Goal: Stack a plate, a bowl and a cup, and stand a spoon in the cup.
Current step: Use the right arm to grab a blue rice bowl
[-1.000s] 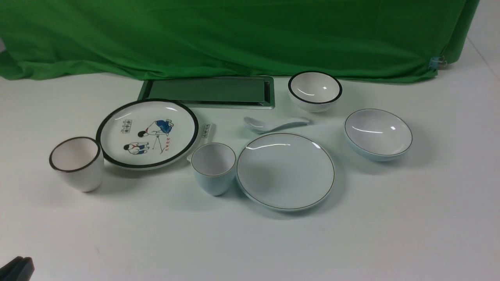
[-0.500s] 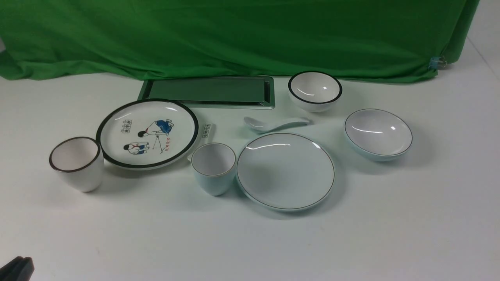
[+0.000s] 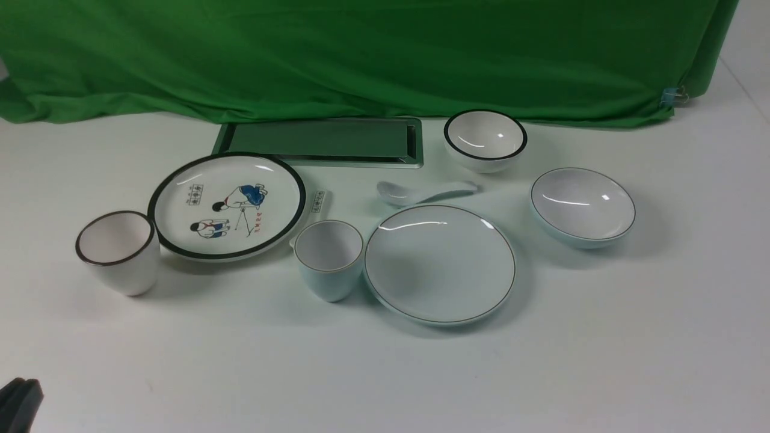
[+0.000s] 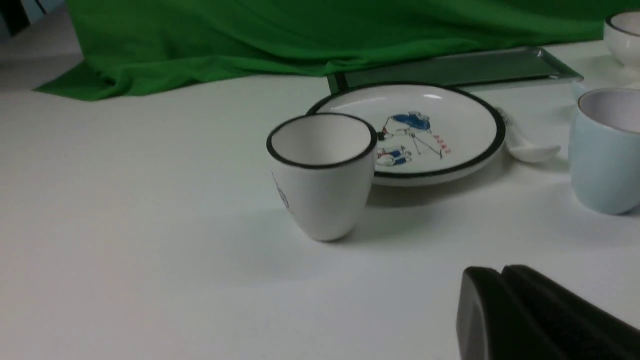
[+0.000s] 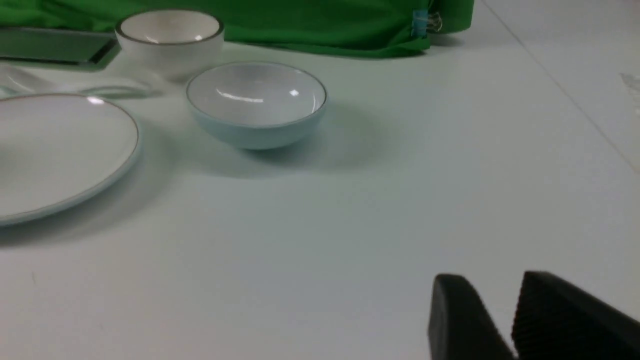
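The pale blue plate lies mid-table, and its edge shows in the right wrist view. The pale blue cup stands upright touching the plate's left rim. The plain spoon lies just behind the plate. The pale blue bowl sits to the plate's right, apart from it. My left gripper is at the near-left corner, shut and empty, far from the cup. My right gripper is out of the front view; its jaws stand slightly apart, empty, well short of the bowl.
A cartoon plate, a white dark-rimmed cup and a marked spoon lie on the left. A black-rimmed bowl stands behind the spoon. A metal tray and a green cloth line the back.
My left gripper has risen a little at the near-left corner of the front view. The tableware has not moved.
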`<state>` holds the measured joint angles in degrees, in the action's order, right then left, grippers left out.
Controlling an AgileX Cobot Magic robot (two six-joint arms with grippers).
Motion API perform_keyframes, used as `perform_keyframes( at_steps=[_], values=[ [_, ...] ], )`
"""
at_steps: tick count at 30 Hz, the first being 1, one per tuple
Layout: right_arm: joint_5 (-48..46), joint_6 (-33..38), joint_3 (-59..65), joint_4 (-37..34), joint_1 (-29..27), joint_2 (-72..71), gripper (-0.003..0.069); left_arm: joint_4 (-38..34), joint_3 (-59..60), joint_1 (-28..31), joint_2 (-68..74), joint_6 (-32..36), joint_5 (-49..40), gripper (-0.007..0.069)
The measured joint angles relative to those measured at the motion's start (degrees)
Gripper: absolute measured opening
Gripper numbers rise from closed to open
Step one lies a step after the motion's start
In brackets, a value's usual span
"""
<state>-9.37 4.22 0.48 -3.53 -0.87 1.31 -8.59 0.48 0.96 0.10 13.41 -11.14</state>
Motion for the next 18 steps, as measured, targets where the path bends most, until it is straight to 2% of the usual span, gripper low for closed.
perform_keyframes(
  at_steps=[6,7,8,12,16,18],
  values=[
    [18.10,-0.36,0.00,0.00,0.00,0.00,0.0234,0.06,0.00,0.00,0.00,0.24,18.98,-0.0029],
    [18.78,-0.67,0.00,0.00,0.00,0.00,0.0235,0.13,0.00,0.00,0.00,0.24,19.76,-0.0029],
    [23.94,-3.41,0.00,0.00,0.00,0.00,0.0236,0.88,0.00,0.00,0.00,0.24,25.95,-0.0029],
    [33.16,-12.51,0.00,0.00,0.00,0.00,0.0238,3.36,0.00,0.00,0.00,-0.33,38.30,-0.0029],
    [37.31,-15.70,0.00,0.00,0.00,0.15,0.0232,5.10,0.00,0.00,0.00,-10.50,47.65,-0.0029],
    [36.37,-14.43,-1.27,0.00,0.00,1.07,0.0185,5.32,-1.60,0.00,1.03,-15.22,48.40,-0.0029]
  ],
)
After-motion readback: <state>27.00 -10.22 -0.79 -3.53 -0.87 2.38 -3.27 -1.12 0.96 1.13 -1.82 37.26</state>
